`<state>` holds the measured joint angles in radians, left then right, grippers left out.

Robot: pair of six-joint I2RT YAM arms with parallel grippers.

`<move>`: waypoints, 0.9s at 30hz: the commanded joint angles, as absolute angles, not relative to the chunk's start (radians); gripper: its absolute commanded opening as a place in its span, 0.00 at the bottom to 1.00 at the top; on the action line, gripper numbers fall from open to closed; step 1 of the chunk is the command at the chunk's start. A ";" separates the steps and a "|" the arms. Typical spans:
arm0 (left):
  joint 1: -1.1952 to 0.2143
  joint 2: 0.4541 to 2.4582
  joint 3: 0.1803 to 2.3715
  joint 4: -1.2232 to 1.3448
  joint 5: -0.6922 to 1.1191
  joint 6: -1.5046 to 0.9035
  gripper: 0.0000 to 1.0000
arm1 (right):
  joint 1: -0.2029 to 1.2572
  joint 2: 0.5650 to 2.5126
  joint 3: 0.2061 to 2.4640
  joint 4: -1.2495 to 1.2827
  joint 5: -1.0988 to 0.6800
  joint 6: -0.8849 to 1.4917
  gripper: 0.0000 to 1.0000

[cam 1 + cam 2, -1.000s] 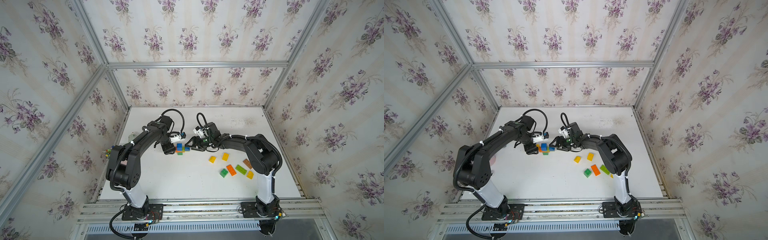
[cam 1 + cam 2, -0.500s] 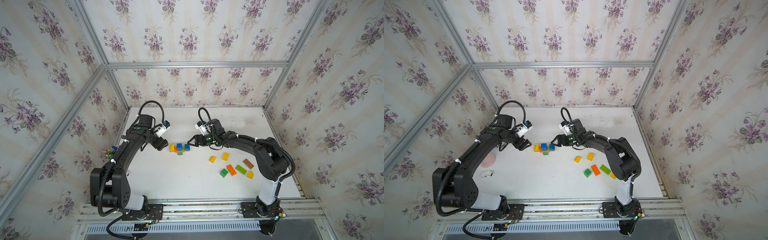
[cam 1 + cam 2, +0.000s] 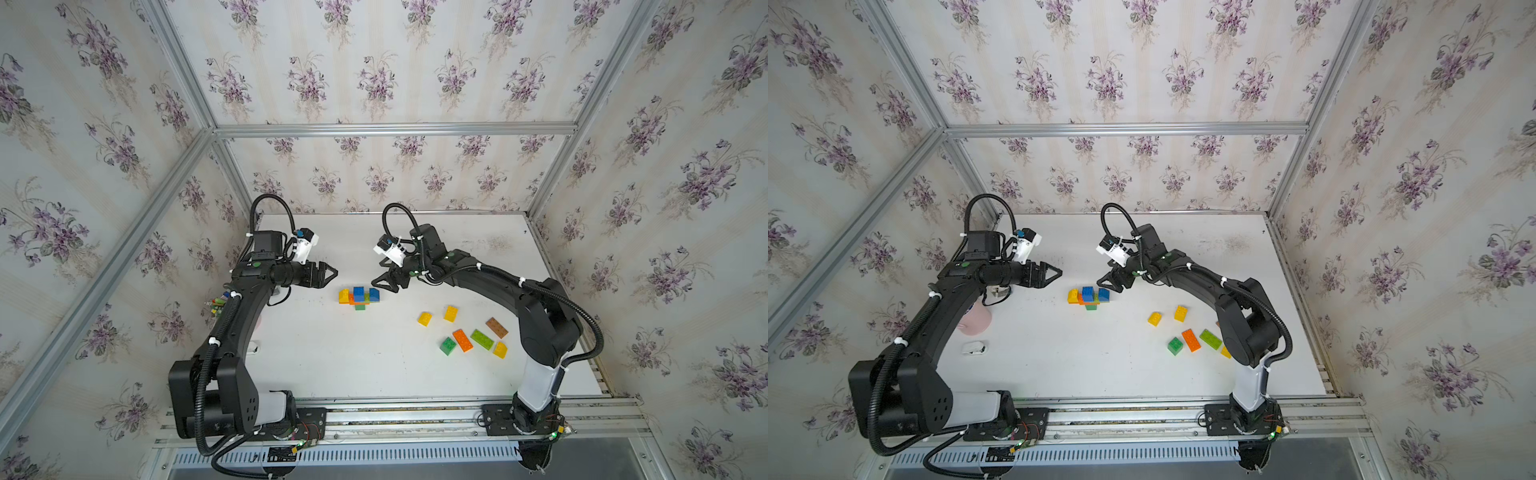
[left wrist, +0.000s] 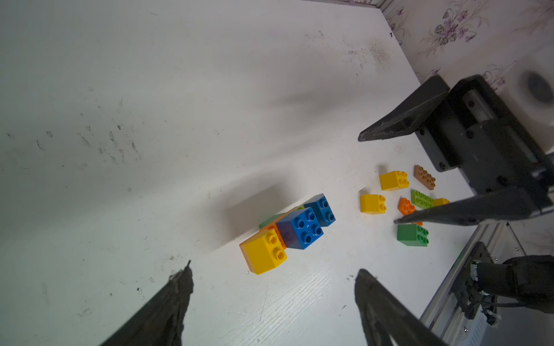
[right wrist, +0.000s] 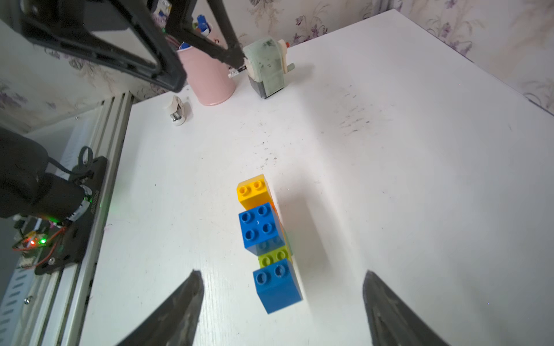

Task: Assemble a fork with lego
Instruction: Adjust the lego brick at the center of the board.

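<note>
Part-built lego fork (image 3: 358, 296) on white tabletop (image 3: 332, 357), mid-scene, between arms. Left end effector (image 3: 328, 274) and right end effector (image 3: 381, 286) both spread wide, empty, flanking assembly. Loose bricks (image 3: 463, 340) well apart, near right arm. Likely next: right gripper back down onto assembly's blue bricks, approach squarely, press studs straight down, steady base.

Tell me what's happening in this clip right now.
Two robot arms are building something out of toy bricks on a white table. A joined cluster of bricks, yellow, blue, orange and green, sits mid-table with nothing gripping it. The left gripper and the right gripper hang on either side of it, both open and empty. Seven loose bricks lie apart beside the right arm, not yet added.
</note>
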<state>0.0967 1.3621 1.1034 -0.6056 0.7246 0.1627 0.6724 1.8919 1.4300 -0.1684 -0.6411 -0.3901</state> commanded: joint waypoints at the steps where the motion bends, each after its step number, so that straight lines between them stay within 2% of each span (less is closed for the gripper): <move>1: 0.110 1.357 1.090 -0.558 0.749 0.039 0.94 | 0.696 1.948 1.503 -0.292 -0.629 -0.546 0.82; 2: 0.126 1.355 1.080 -0.544 0.764 0.019 1.00 | 0.707 1.963 1.518 -0.298 -0.618 -0.553 0.82; 7: 0.170 1.350 1.040 -0.491 0.777 -0.034 1.00 | 0.744 2.021 1.579 -0.296 -0.564 -0.541 0.82; 15: 0.192 1.370 1.060 -0.510 0.730 -0.051 1.00 | 0.777 2.123 1.703 -0.415 -0.526 -0.559 0.74; 23: 0.207 1.378 1.054 -0.538 0.732 -0.029 1.00 | 0.802 2.174 1.769 -0.474 -0.487 -0.562 0.63; 27: 0.219 1.376 1.045 -0.541 0.734 -0.026 1.00 | 0.810 2.189 1.791 -0.493 -0.486 -0.552 0.52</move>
